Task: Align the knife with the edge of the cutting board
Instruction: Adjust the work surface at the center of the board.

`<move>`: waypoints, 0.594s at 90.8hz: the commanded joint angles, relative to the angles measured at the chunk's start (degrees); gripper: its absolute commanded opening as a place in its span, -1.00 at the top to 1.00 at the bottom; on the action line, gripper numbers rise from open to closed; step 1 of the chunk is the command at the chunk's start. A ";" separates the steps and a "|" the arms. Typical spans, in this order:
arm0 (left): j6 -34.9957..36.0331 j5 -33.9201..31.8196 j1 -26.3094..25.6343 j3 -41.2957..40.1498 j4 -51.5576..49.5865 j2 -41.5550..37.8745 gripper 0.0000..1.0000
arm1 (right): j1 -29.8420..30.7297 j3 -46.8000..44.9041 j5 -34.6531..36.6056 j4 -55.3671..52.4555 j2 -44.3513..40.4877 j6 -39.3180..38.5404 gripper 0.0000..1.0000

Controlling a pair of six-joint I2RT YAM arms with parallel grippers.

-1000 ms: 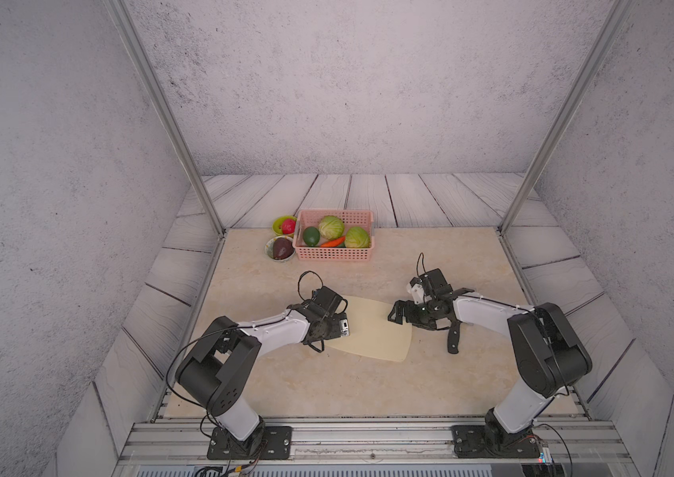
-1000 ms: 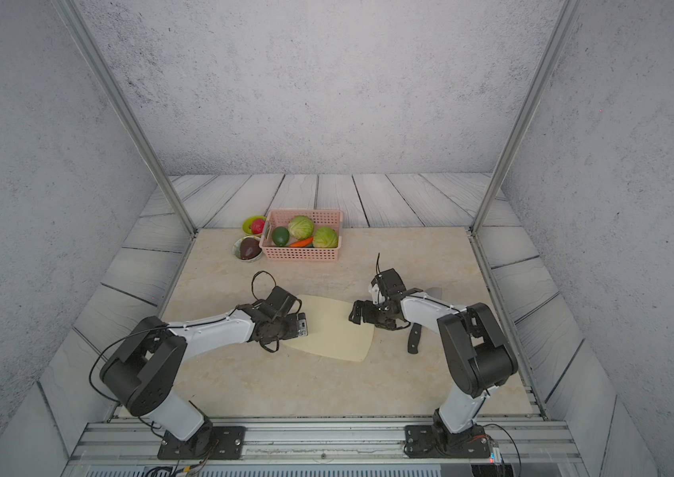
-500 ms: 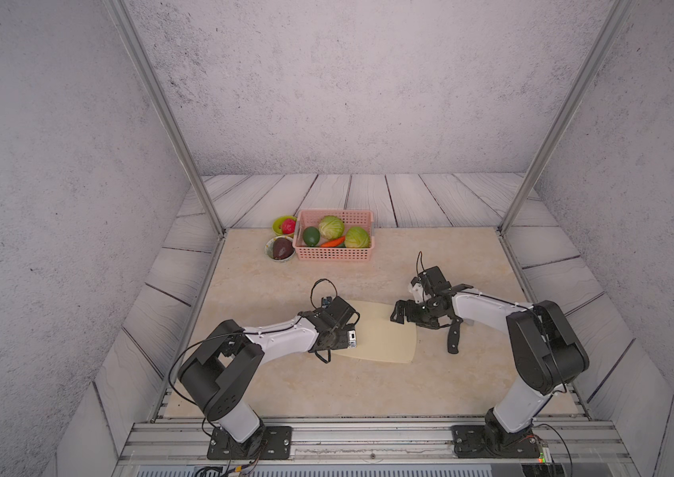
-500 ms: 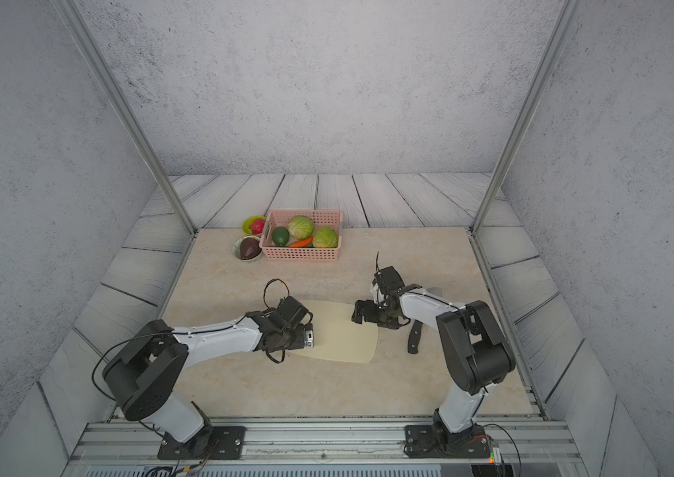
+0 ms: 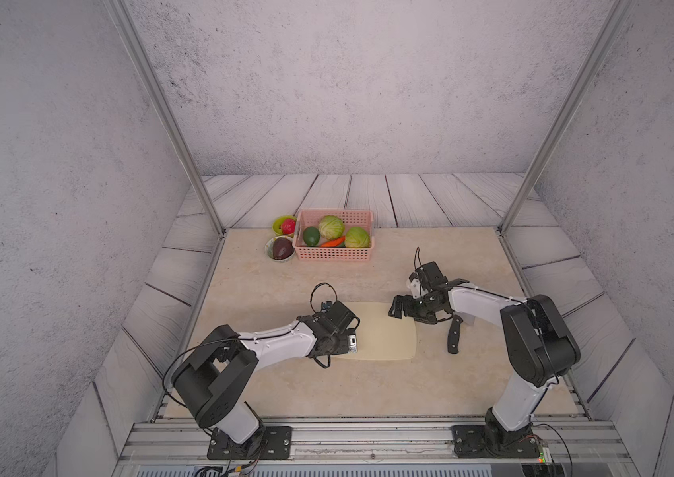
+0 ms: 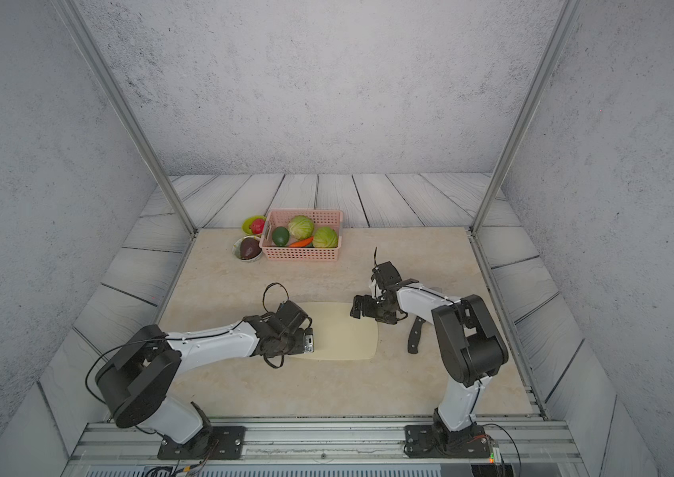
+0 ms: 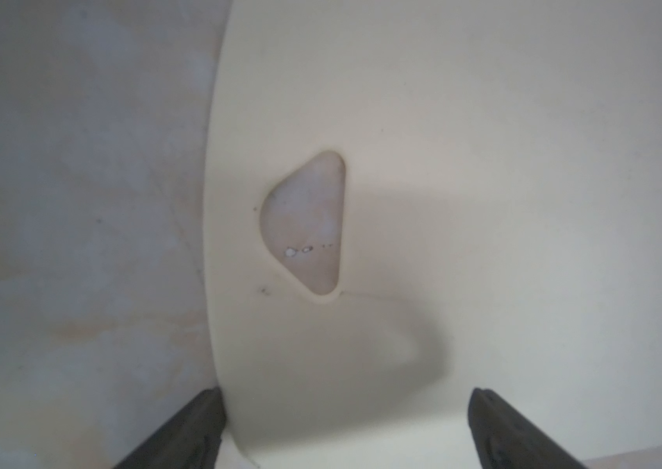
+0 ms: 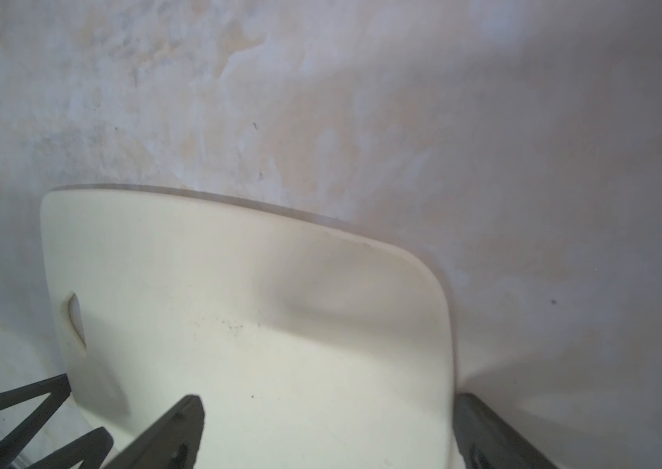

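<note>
Cutting board [image 5: 384,334] and knife [image 5: 453,336] both lie on the pale marbled worktop [image 5: 285,392], which fills the floor of the grey-walled cell in both top views. Two white-and-black arms reach in from the near rail and meet the board from opposite ends. The board lies flat near the middle of the worktop, its long sides running across the scene. At the far edge, a little left of centre, stands a pink basket [image 5: 333,252] holding two cabbages, an avocado and a carrot. The left gripper [image 7: 341,402] hangs low over the board's left short end with its jaws spread wide and nothing between them; one finger is over the board and one is over bare worktop just past the edge. The right gripper [image 8: 329,404] is likewise spread wide and empty, straddling the right short end in the same way. Whether either touches the board cannot be told. The knife lies to the right of the board and clearly apart from it. Its black handle points toward the near rail and its blade is mostly hidden beneath the right arm. Two small bowls [image 5: 269,247] sit just left of the basket. A triangular hole [image 7: 307,223] pierces the board beside the left gripper.
</note>
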 commanded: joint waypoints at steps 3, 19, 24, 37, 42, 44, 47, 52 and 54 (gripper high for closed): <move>-2.71 14.09 -1.84 -2.69 -1.61 4.70 -0.97 | 2.44 -0.07 -6.34 -1.08 2.47 1.37 -0.99; -2.60 14.62 -1.66 -2.00 -0.95 6.29 -0.97 | 2.45 1.28 -6.04 -2.28 2.76 1.05 -0.99; -2.69 14.95 -1.34 -1.97 -0.66 6.71 -0.97 | 2.53 1.63 -5.91 -2.63 2.82 0.81 -0.99; -3.08 15.49 -1.18 -2.14 0.31 6.53 -0.97 | 2.50 2.29 -5.81 -3.05 3.31 0.49 -0.99; -3.17 15.64 -1.16 -2.14 0.31 6.38 -0.97 | 2.52 2.45 -5.96 -2.93 3.49 0.65 -0.99; -3.11 15.60 -1.17 -2.14 0.32 6.25 -0.97 | 2.53 2.50 -6.04 -2.75 3.58 0.77 -0.99; -3.12 15.56 -1.16 -2.13 0.23 6.18 -0.97 | 2.53 2.64 -6.33 -2.63 3.73 0.95 -0.99; -3.14 15.62 -1.05 -2.08 0.20 6.04 -0.97 | 2.51 2.87 -6.81 -2.24 3.89 1.30 -0.99; -3.12 15.64 -0.95 -2.06 0.20 6.01 -0.97 | 2.52 2.94 -7.02 -2.08 3.99 1.46 -0.98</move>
